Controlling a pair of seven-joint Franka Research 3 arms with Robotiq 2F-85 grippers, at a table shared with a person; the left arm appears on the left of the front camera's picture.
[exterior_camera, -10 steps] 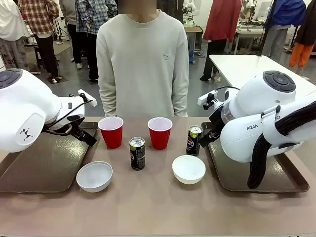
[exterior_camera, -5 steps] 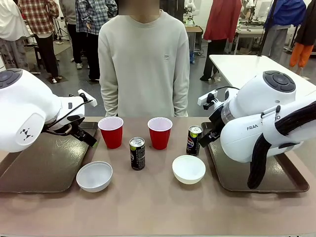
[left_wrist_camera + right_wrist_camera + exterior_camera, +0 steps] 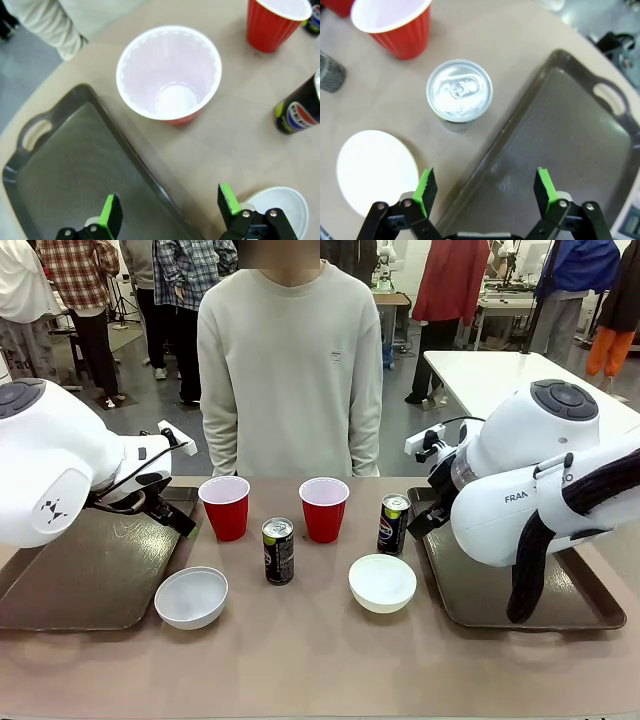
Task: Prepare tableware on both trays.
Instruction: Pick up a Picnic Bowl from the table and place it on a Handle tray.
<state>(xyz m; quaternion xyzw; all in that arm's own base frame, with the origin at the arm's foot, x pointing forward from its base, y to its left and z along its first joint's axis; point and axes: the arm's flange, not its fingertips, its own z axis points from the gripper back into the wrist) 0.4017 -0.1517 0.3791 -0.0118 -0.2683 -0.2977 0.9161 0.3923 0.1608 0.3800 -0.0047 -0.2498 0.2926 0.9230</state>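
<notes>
The counter held cups, bowls and cans between two bare trays. Left fingers and right fingers gaped wide, empty; each should straddle its target squarely before closing.

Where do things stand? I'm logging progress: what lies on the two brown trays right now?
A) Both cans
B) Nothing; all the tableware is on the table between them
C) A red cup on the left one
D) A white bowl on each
B: the left tray and right tray look bare, while the red cups, cans and white bowls stand on the table.
</notes>
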